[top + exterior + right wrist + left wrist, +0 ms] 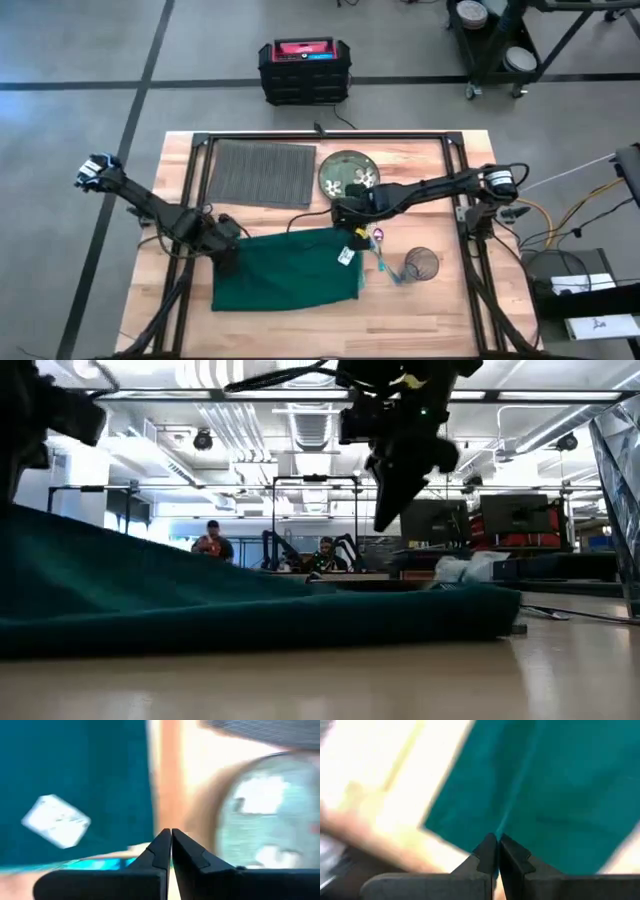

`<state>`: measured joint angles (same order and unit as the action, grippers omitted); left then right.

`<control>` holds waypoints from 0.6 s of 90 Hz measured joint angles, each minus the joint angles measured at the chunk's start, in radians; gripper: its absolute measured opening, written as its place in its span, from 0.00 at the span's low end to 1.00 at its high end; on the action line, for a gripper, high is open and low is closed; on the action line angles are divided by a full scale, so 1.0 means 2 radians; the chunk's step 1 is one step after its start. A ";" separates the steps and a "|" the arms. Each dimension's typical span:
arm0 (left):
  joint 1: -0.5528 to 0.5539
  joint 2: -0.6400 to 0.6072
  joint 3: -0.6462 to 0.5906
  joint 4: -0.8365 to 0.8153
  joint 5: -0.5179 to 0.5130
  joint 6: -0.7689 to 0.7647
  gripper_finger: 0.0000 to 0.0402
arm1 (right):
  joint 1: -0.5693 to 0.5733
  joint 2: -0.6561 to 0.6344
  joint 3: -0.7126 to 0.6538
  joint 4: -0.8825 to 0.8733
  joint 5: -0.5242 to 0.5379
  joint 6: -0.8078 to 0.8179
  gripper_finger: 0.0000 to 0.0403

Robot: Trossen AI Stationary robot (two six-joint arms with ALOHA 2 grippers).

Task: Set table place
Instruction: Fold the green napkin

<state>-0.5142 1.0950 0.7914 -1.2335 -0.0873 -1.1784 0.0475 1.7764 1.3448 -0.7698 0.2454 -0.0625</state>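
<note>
Table (440, 310), green napkin (285, 270) edge hidden under left gripper (228, 262)

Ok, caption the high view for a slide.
Both grippers, left and right, at the green napkin; placemat and plate behind.

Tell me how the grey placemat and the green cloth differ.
The placemat is dark grey and ribbed; the green cloth is smooth. The placemat lies flat and square at the table's far side; the cloth is larger, nearer, slightly rumpled, with a white tag. Both are rectangular and lie on the table.
</note>
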 joint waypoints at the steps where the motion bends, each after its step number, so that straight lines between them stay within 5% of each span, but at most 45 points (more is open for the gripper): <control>1: 0.000 0.001 -0.001 -0.003 0.000 -0.003 0.00 | 0.000 0.000 -0.001 0.001 0.003 -0.001 0.00; 40: 0.000 0.036 -0.044 0.018 -0.016 -0.008 0.00 | 0.000 0.029 -0.010 0.027 0.007 0.018 0.00; 54: 0.000 0.054 -0.044 0.018 -0.009 0.001 0.08 | 0.000 0.026 -0.010 0.036 -0.017 0.019 0.00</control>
<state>-0.5137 1.2022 0.7036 -1.1969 -0.1046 -1.1771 0.0478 1.8293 1.3257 -0.6970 0.2122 -0.0235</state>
